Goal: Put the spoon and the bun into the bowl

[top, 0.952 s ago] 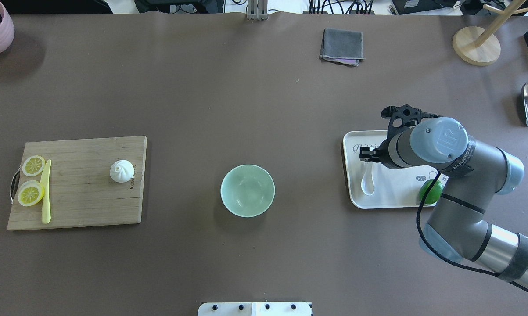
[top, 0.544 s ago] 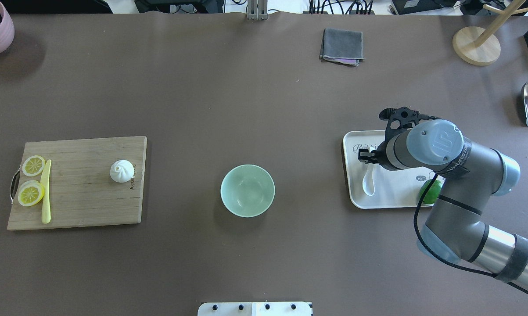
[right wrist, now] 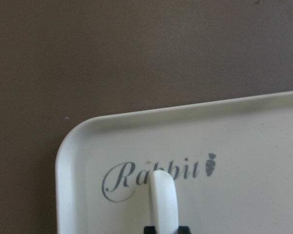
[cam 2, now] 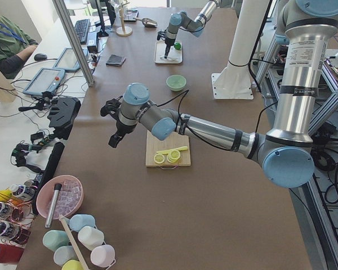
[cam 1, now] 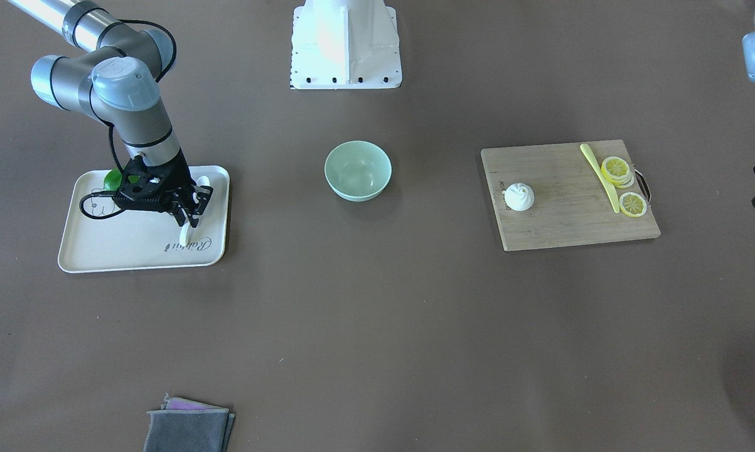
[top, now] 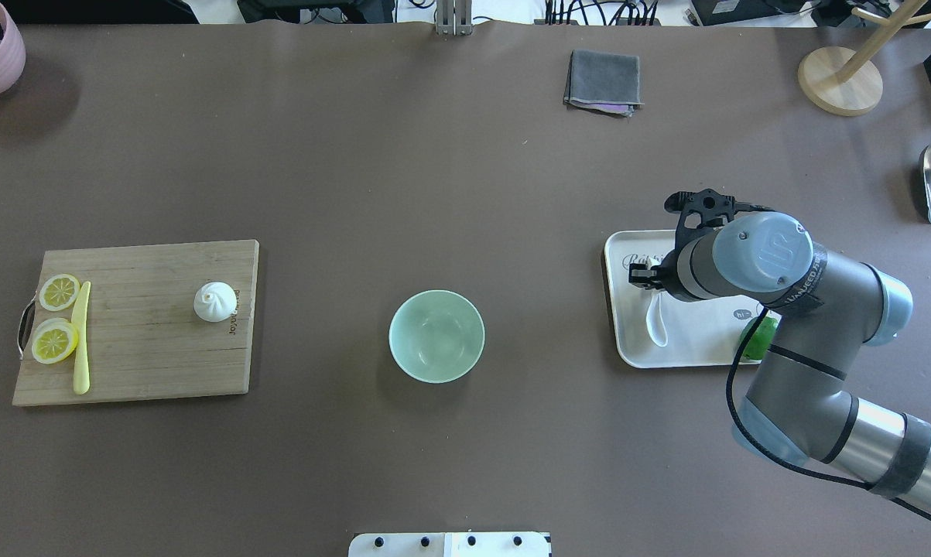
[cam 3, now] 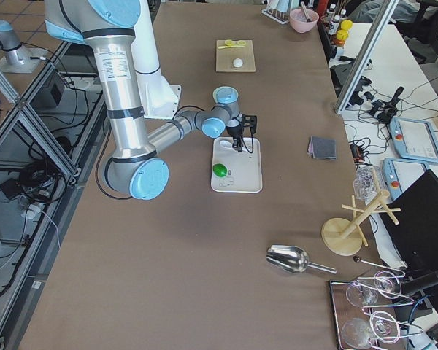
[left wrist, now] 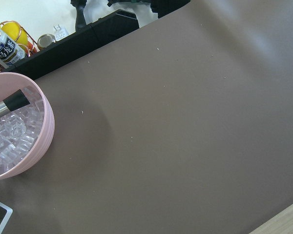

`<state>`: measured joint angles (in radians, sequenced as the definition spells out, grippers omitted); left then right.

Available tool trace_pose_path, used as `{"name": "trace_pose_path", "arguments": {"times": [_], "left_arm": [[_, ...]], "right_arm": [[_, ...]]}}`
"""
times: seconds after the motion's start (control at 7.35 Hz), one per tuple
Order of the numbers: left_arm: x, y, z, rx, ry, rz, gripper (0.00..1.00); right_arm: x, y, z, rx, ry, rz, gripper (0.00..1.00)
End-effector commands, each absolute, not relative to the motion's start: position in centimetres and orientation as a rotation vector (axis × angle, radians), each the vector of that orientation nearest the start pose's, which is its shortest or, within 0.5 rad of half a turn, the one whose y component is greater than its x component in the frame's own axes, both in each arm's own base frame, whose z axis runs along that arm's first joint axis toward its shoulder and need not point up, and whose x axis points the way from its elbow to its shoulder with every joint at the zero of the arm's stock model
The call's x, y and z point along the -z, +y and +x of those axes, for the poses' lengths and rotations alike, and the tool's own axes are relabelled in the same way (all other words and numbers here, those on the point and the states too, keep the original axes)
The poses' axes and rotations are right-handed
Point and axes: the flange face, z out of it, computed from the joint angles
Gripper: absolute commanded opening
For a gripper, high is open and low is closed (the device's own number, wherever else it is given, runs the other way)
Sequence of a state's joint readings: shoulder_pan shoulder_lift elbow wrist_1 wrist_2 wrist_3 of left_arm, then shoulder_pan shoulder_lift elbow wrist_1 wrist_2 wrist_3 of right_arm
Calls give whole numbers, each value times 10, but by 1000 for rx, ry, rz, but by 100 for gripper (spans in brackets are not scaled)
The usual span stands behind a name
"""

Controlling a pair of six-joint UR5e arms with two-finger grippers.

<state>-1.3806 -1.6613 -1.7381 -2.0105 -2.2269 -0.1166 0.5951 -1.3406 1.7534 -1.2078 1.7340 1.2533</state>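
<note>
Your right tool (cam 1: 187,218) is down over the cream tray (cam 1: 101,251), and its fingers are still closing on the handle of the spoon (top: 655,326). The wrist view shows the handle's rounded tip poking out just past the pads. The scoop lies toward the robot's side of the tray, well apart from the green fruit (top: 759,340). The spoon is not clear of the tray yet. Judge it as light, rigid and glossy, so it won't bend but may swivel or slip between the pads. With the scoop hanging out behind a grip near the handle's end, expect it to droop or pivot if you swing fast. Taking it closer to where handle meets scoop would be steadier. Carry it level to the bowl (top: 436,340), which sits empty mid-worktop (top: 434,193), and release low, since a hard spoon dropped from height could clatter out or shift a light bowl. The bun (top: 214,301) rests on the cutting board (top: 148,348), apart from the lemon slices (top: 56,317). It looks soft and light, so pinch it gently across its round flanks below the swirled peak, not by the tip. The left tool (cam 2: 114,139) hangs over the far end of the worktop, and it is released.
</note>
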Motion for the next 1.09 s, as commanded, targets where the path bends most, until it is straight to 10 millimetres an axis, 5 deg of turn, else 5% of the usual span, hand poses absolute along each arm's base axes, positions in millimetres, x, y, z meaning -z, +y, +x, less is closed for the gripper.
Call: {"name": "trace_pose_path", "arguments": {"times": [0.0,0.14,0.27,0.54,0.95], "left_arm": [[-482,-549,32,-297,726,569,98],[-482,-549,32,-299,725,570,98],[-482,-549,32,-299,725,570,98],[-481,-548,33,-301,726,571,98],[-481,-549,36,-306,726,569,98]], "right_arm": [[-418,-430,-430,-198,-766,206,18],[-416,-430,-430,-199,-767,222,15],[-411,-429,-429,-199,-775,232,0],[-368,-429,-420,-216,-811,240,0],[-235,-439,-470,-436,-812,117,0]]}}
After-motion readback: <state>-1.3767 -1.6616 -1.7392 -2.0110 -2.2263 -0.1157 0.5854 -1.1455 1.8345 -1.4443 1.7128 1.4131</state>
